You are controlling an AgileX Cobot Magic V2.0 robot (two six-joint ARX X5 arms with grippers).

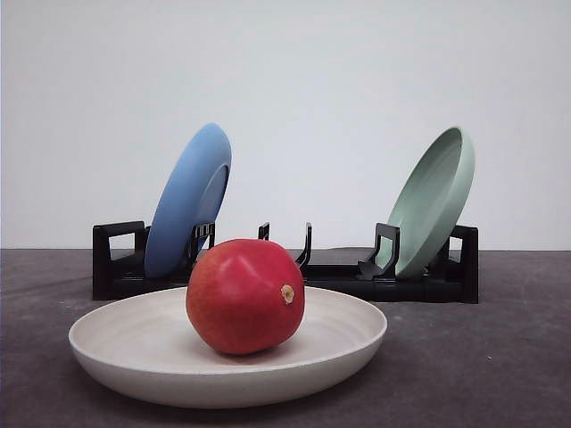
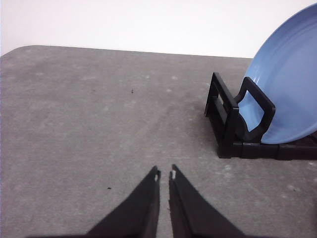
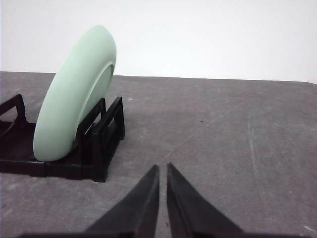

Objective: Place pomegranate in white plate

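Observation:
The red pomegranate (image 1: 245,296) rests inside the white plate (image 1: 116,352) near the front of the table, its tan stem nub facing right. In the left wrist view my left gripper (image 2: 164,174) is shut over bare grey table, holding nothing, left of the rack's end. My right gripper (image 3: 162,167) is likewise shut and holds nothing, over the table to the right of the rack.
A black dish rack (image 1: 339,281) stands behind the white plate. A blue plate (image 1: 187,201) leans in its left end and a pale green plate (image 1: 434,201) in its right end. Grey tabletop (image 2: 89,109) extends to either side.

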